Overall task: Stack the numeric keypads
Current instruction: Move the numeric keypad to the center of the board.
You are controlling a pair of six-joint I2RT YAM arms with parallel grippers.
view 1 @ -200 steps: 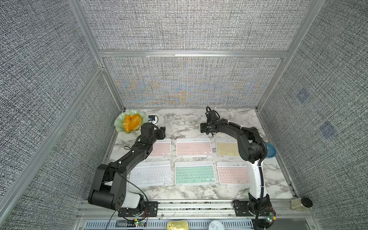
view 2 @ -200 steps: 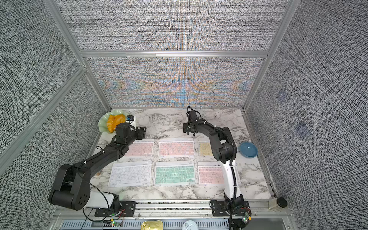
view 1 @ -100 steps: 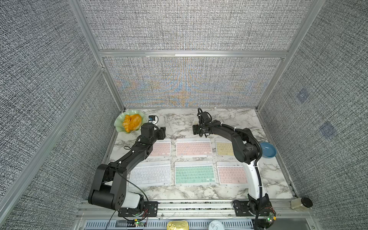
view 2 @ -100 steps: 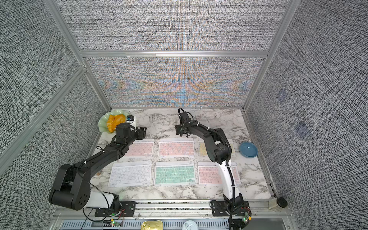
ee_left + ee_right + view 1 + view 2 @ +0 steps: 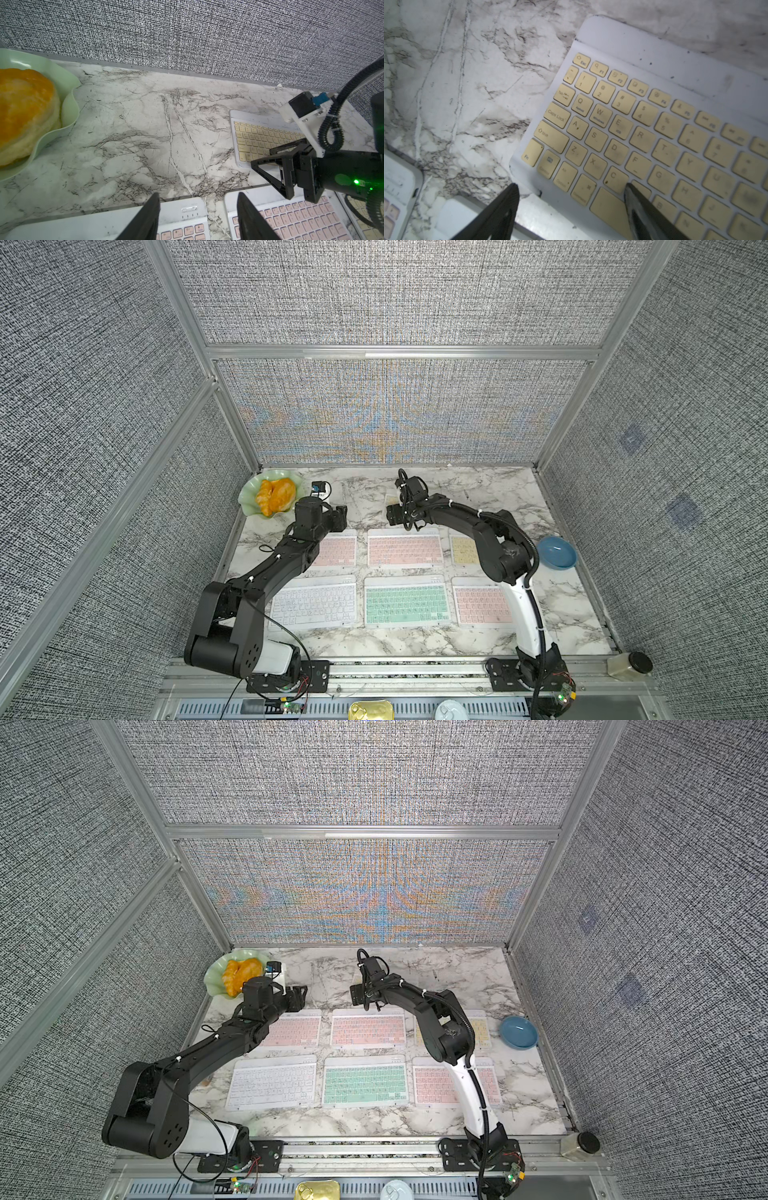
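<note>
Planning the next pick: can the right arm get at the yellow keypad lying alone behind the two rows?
Likely yes. The right gripper hangs open over a corner of the yellow keypad, jaws astride its edge, and nothing lies on the part that shows.

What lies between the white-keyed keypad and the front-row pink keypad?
The mint green keypad lies flat between the white-keyed keypad and the front-row pink keypad, apart from both; both top views show it.
</note>
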